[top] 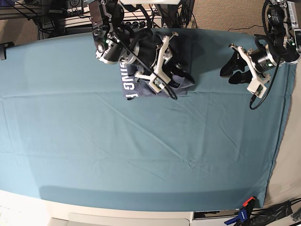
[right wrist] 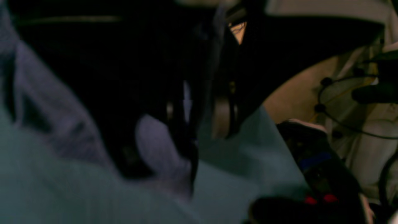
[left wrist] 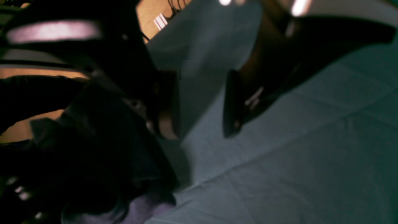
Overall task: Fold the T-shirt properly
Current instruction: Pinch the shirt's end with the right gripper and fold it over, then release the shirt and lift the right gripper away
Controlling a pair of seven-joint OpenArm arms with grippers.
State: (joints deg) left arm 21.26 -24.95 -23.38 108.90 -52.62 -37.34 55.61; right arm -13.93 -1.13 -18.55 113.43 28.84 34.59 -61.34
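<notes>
Covering nearly the whole base view, the wide teal table cloth (top: 141,150) lies flat with a few faint creases running across it. Near the upper middle of that view sits the heathered blue-grey cotton T-shirt (top: 131,84), bunched into a compact folded bundle with white block lettering showing along its left edge. Over the bundle, the right gripper (top: 176,75) hangs well above the table; in the right wrist view a fold of the shirt's cloth (right wrist: 161,146) stands between its dark fingers (right wrist: 222,115), but the picture is too blurred to tell whether they pinch it. At the upper right of the base view, well apart from the shirt, the left gripper (top: 233,70) hangs over bare cloth, its black fingers (left wrist: 231,102) spread with nothing between them.
</notes>
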